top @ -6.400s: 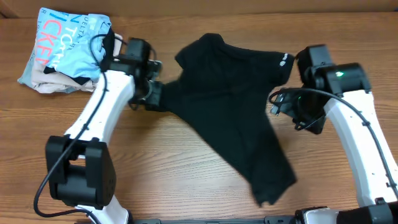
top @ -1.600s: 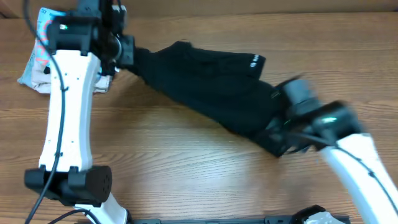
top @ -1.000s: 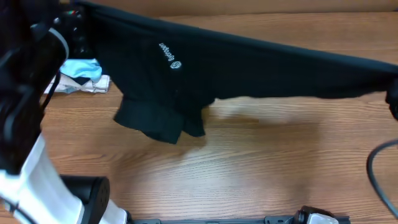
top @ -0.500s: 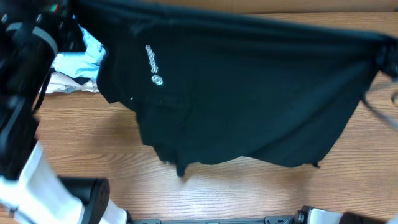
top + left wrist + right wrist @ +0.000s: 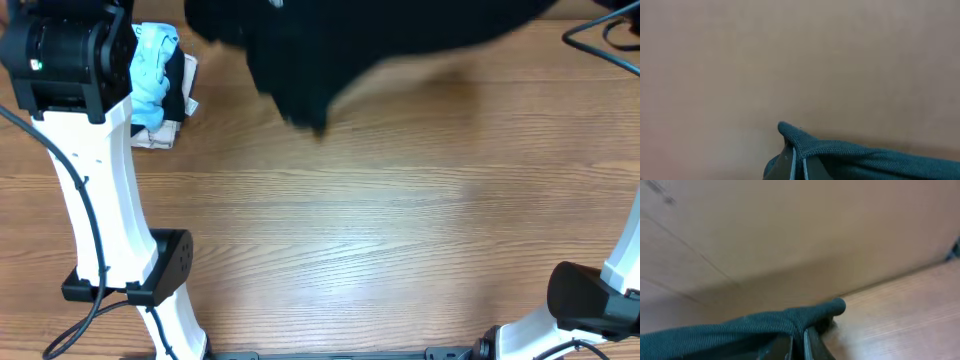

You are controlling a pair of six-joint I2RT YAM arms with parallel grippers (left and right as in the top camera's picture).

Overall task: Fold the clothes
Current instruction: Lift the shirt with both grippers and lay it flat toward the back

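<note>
Shirt (image 5: 340, 40) hangs raised over the far side of the table (image 5: 400, 250), its long axis spanning our left gripper (image 5: 799, 161) and right gripper (image 5: 798, 341), each pinched tight on its top edge.

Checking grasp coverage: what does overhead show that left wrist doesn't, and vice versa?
Overhead only: the wooden table, the light-blue and beige garment pile, the white left arm, and the bulk of the large black soft fabric shirt. Left wrist only: the left gripper pinching an edge of the shirt, against a plain beige backdrop. Both: that shirt.
</note>
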